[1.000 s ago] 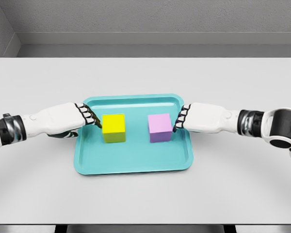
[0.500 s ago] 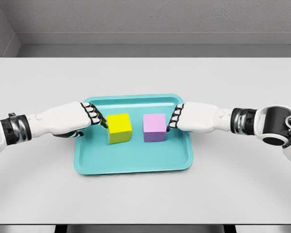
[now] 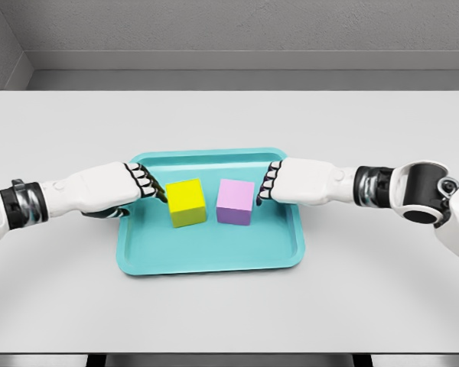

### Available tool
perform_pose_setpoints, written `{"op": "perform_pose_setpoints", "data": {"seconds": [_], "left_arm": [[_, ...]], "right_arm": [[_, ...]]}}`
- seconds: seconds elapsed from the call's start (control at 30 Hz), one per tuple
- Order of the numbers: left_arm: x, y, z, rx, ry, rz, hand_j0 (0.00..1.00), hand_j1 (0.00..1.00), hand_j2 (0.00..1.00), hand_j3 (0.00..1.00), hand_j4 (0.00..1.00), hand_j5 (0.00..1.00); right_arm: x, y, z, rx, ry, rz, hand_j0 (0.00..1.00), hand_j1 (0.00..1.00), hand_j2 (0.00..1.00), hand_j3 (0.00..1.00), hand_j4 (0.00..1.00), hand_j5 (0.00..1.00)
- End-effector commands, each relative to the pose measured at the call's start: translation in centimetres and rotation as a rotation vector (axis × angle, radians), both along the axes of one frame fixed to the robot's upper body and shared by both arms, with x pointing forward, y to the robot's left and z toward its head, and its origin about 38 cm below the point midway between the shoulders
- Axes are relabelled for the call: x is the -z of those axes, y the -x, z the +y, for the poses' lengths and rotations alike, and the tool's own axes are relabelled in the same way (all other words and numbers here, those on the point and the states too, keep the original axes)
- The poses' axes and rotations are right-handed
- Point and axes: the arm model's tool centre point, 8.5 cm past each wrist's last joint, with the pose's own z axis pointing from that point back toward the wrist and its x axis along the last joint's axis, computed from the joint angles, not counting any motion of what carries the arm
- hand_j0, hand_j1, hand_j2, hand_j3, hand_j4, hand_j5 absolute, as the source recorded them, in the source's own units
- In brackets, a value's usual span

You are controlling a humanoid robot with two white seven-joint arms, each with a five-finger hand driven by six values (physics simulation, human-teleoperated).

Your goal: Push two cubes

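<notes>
On tray (image 3: 210, 256), curled hands flank cubes

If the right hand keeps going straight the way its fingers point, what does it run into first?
The right hand points toward picture left, with its fingertips at or against the purple cube. That cube comes first. Beyond it, across a narrow gap, sits the yellow cube on the teal tray.

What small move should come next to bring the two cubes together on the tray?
Probably keep nudging the right hand leftward against the pink cube. A narrow strip of teal tray shows between it and the yellow cube, and the left hand is already braced at the yellow cube's outer side.
</notes>
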Motion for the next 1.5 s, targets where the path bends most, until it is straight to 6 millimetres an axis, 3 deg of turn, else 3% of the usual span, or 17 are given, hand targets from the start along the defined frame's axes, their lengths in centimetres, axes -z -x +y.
{"op": "perform_pose_setpoints", "data": {"seconds": [0.0, 0.4, 0.83, 1.0, 1.47], "left_arm": [[0.1, -0.1, 0.5, -0.015, -0.001, 0.009, 0.80, 0.80, 0.80, 0.80, 0.80, 0.80], [0.2, -0.8, 1.6, -0.050, -0.004, 0.014, 0.80, 0.80, 0.80, 0.80, 0.80, 0.80], [-1.0, -1.7, 3.0, -0.080, -0.017, -0.006, 0.80, 0.80, 0.80, 0.80, 0.80, 0.80], [-1.5, -1.8, 3.8, -0.094, -0.028, -0.015, 0.80, 0.80, 0.80, 0.80, 0.80, 0.80], [-1.8, -2.0, 4.2, -0.110, -0.023, -0.022, 0.80, 0.80, 0.80, 0.80, 0.80, 0.80]], "right_arm": [[0.2, -0.2, 0.2, 0.005, -0.008, 0.008, 0.71, 0.71, 0.71, 0.71, 0.71, 0.71], [1.4, -1.1, 1.4, 0.007, -0.001, 0.033, 0.71, 0.71, 0.71, 0.71, 0.71, 0.71], [0.1, -1.8, 2.6, -0.011, -0.016, 0.004, 0.70, 0.70, 0.70, 0.70, 0.70, 0.70], [0.6, -1.4, 3.6, -0.044, -0.002, 0.014, 0.70, 0.70, 0.70, 0.70, 0.70, 0.70], [0.0, -1.9, 3.3, -0.035, 0.005, 0.001, 0.70, 0.70, 0.70, 0.70, 0.70, 0.70]]}}
